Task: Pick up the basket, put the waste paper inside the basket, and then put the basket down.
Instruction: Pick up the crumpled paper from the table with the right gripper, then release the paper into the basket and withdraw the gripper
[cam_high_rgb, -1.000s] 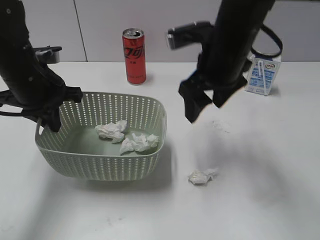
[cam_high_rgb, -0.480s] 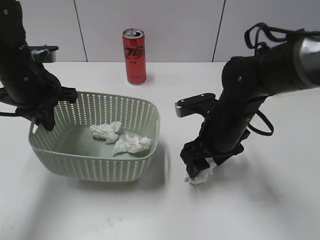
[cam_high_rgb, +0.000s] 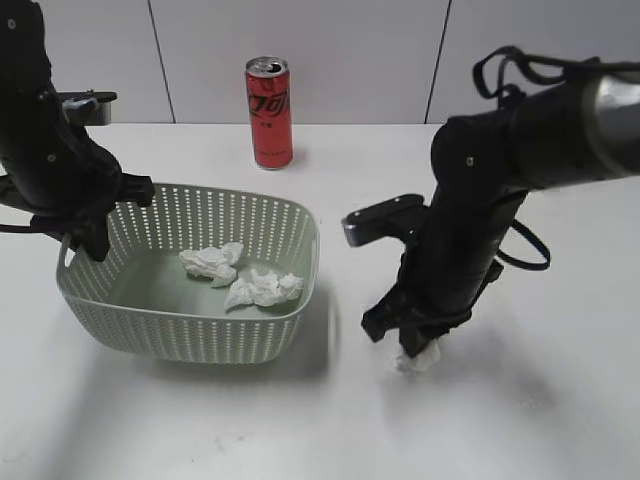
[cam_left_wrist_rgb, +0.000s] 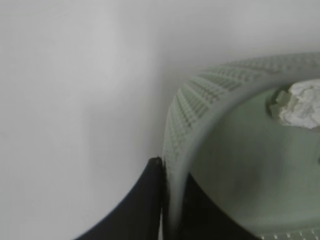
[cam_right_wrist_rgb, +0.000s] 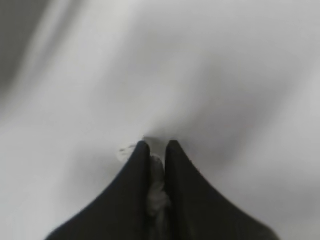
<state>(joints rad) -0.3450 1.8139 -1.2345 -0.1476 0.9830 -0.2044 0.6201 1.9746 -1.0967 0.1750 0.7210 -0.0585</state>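
Note:
The pale green basket hangs tilted, its left end lifted. My left gripper is shut on its left rim; in the left wrist view the gripper pinches the basket wall. Two wads of waste paper lie inside; one shows in the left wrist view. My right gripper is shut on the third wad, low over the table right of the basket. In the right wrist view the gripper holds the wad between its fingers.
A red drink can stands at the back behind the basket. The white table runs to a pale wall. The milk carton is hidden behind my right arm.
My right gripper came down from above onto the wad on the table, closed on it and has shifted slightly right with it. The basket moved a little left and stays held.

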